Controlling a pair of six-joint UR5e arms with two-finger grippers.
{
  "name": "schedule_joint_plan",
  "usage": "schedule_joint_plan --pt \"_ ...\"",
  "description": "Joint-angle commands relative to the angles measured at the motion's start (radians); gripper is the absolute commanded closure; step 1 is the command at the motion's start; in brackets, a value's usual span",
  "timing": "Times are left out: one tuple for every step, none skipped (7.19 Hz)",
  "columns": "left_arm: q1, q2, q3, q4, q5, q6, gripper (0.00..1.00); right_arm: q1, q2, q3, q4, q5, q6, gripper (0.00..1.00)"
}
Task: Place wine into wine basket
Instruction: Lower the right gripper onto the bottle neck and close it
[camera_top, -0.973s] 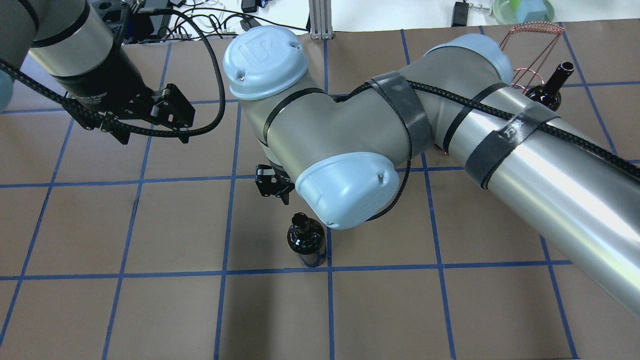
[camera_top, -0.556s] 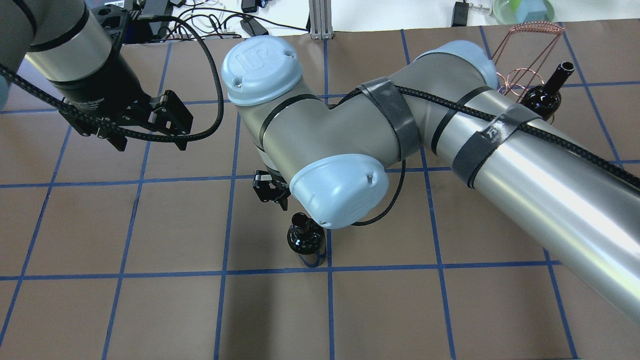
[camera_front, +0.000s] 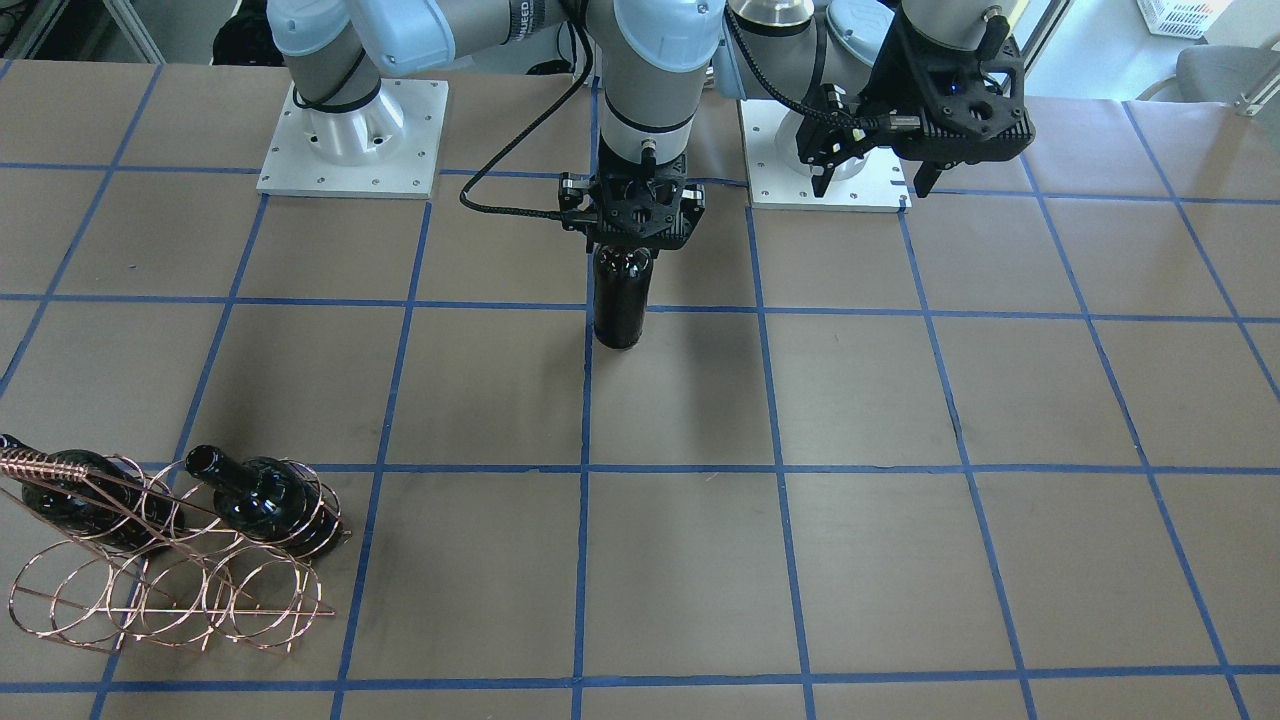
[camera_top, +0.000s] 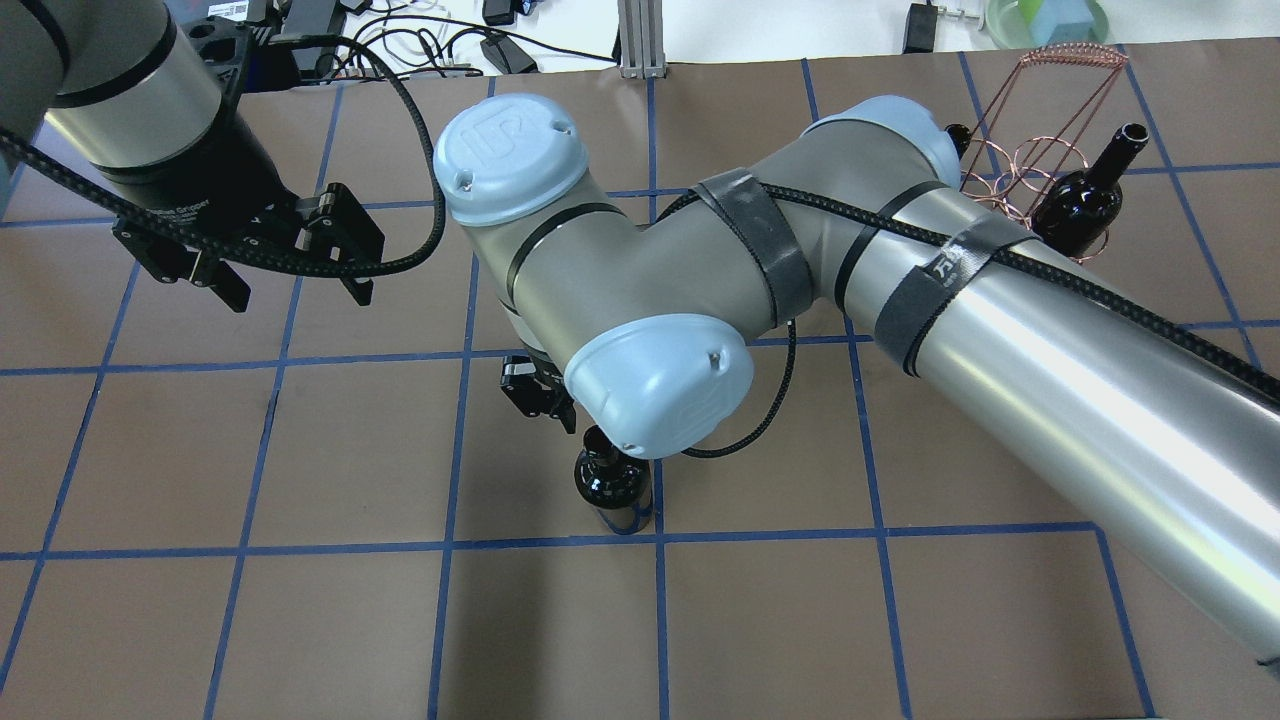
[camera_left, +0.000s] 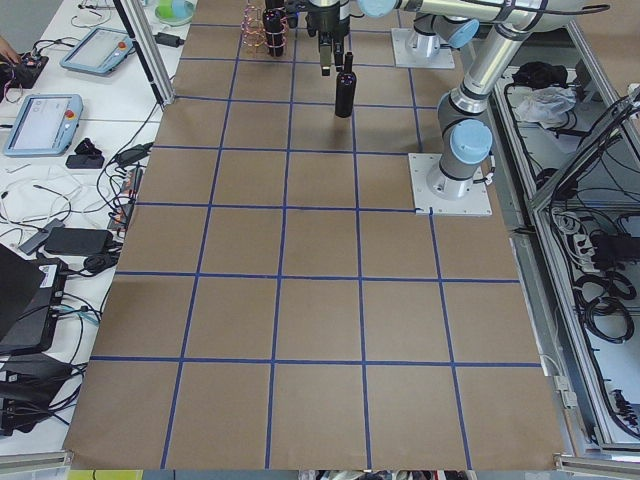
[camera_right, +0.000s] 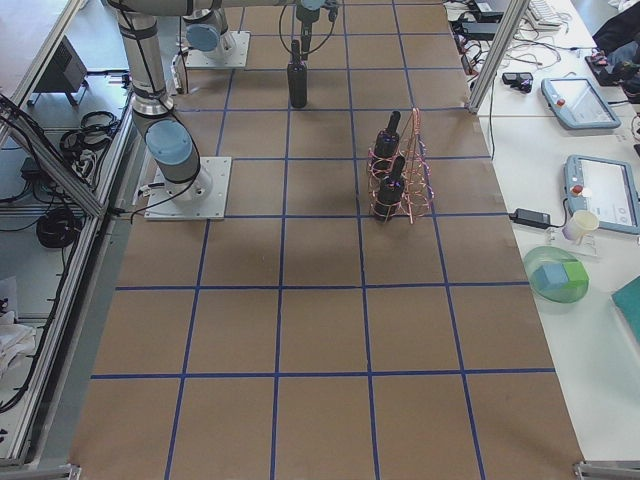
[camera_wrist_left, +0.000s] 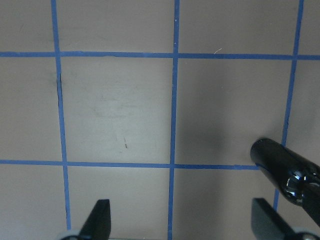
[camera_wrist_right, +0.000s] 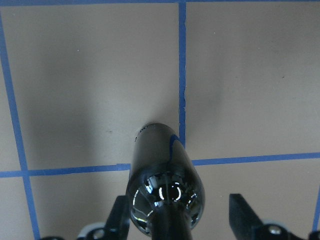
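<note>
A dark glass wine bottle (camera_front: 620, 300) stands upright on the brown table, beside a blue grid line (camera_top: 610, 482). My right gripper (camera_front: 625, 240) hangs directly over it. In the right wrist view the gripper (camera_wrist_right: 180, 215) is open, with the neck and shoulders (camera_wrist_right: 165, 195) between its spread fingers (camera_wrist_right: 242, 215). My left gripper (camera_front: 870, 180) hovers open and empty off to the side (camera_top: 280, 265), and the left wrist view catches the bottle (camera_wrist_left: 285, 170) at its right edge. The copper wire wine basket (camera_front: 170, 590) sits at the table's far right corner (camera_top: 1040, 160).
Two more dark bottles (camera_front: 260, 495) (camera_front: 60, 490) lie in the basket's loops. The right arm's elbow and forearm (camera_top: 1000, 330) span much of the overhead view. Cables and a metal post (camera_top: 635, 40) line the far table edge. Both arm base plates (camera_front: 350, 140) are bolted to the table.
The right arm has lowered slightly, bringing its gripper closer to the standing bottle. The left gripper has drifted slightly left. The bottle has not moved.
</note>
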Motion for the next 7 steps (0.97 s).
schedule_joint_plan --pt "0.003 0.001 0.0 -0.011 0.046 -0.032 0.0 0.0 0.001 0.0 0.004 0.032 0.001 0.29" --pt "0.004 0.001 0.0 -0.031 0.047 -0.034 0.0 0.0 0.001 0.0 0.013 0.032 0.003 0.29" --pt "0.004 0.001 0.0 -0.042 0.045 -0.066 0.0 0.0 0.002 0.002 0.017 0.03 0.003 0.28" --pt "0.004 0.001 0.0 -0.042 0.045 -0.073 0.0 0.0 0.004 0.014 0.017 0.032 0.003 0.28" --pt "0.004 0.001 0.0 -0.044 0.045 -0.075 0.0 0.0 0.004 0.026 0.017 0.032 0.005 0.28" --pt "0.006 0.001 -0.002 -0.045 0.045 -0.075 0.0 0.0 0.002 0.029 0.018 0.064 0.011 0.28" --pt "0.006 0.001 -0.002 -0.045 0.045 -0.075 0.0 0.002 0.001 0.029 0.018 0.073 0.02 0.28"
